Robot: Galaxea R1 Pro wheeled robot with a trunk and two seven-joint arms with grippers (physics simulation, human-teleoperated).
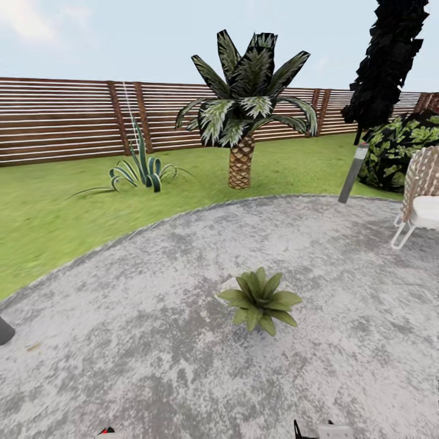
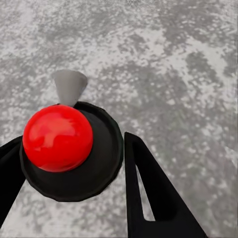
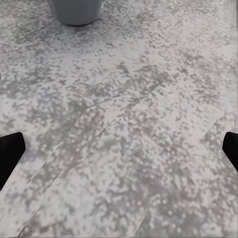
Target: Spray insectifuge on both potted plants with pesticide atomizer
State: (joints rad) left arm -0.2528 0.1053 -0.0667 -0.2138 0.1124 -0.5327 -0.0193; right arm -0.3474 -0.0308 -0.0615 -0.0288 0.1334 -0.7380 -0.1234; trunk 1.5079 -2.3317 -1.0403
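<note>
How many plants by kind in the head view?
Potted plant on the patio: 1
Palm: 1
Spiky agave-like plant on the lawn: 1
Leafy bush: 1
Tall dark tree: 1
Total: 5

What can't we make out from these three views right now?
- Potted plant, head view: pot hidden under the leaves.
- Left gripper, left wrist view: a red ball on a black disc blocks the gap, grip state unclear.
- White chair, head view: cut off by the right edge.
</note>
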